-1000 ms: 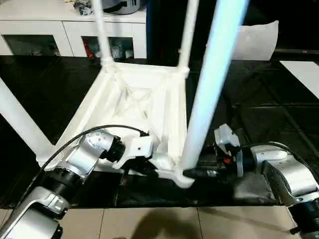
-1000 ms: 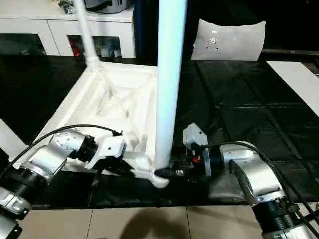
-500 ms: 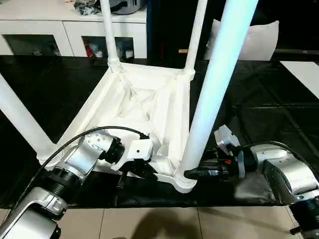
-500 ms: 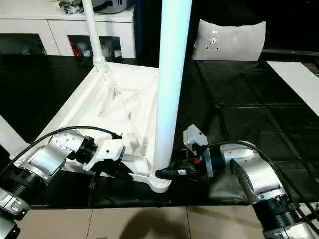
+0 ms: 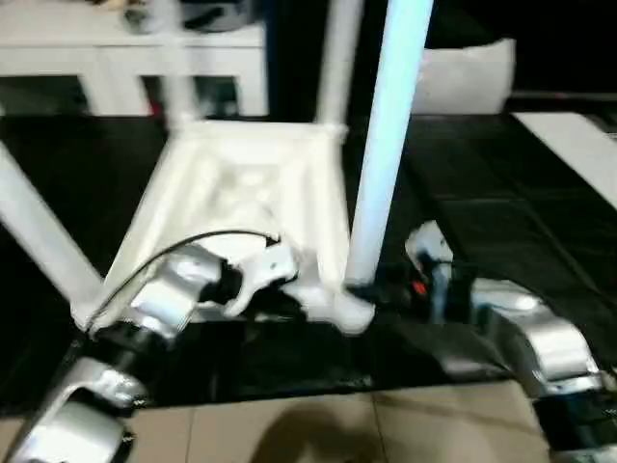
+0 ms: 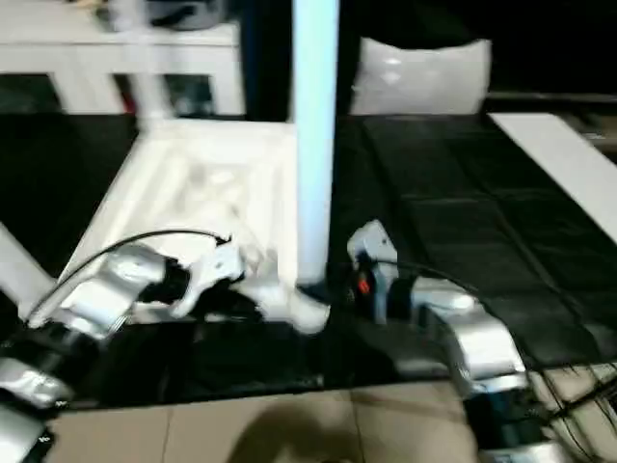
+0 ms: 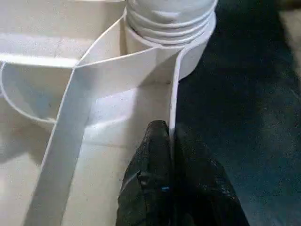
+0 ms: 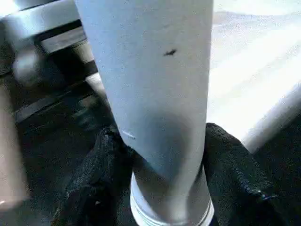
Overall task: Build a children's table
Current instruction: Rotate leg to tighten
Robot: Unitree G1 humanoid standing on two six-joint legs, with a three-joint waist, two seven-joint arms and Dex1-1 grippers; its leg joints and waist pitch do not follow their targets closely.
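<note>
The children's table [image 5: 253, 198] is lying upside down on the black worktop [image 5: 501, 222], ribbed underside up, with 4 legs standing in its corner sockets, so the job looks to be at its last leg. The nearest leg [image 5: 381, 164] is rising from the near right corner socket [image 7: 171, 35], and the step in hand seems to be seating it fully. Next, I judge, the leg needs pressing or twisting home while the top is being kept from sliding; after that the table wants turning upright.

The right arm is reaching in low from the right, forearm nearly level, and the right pincer [image 8: 162, 155] is gripping the leg just above the socket, 1 finger on each side of the tube. The left arm is coming in from the near left, bent across the near edge, and the left pincer [image 7: 170, 136] is pressed together on the thin upright rim of the top beside that socket.
</note>
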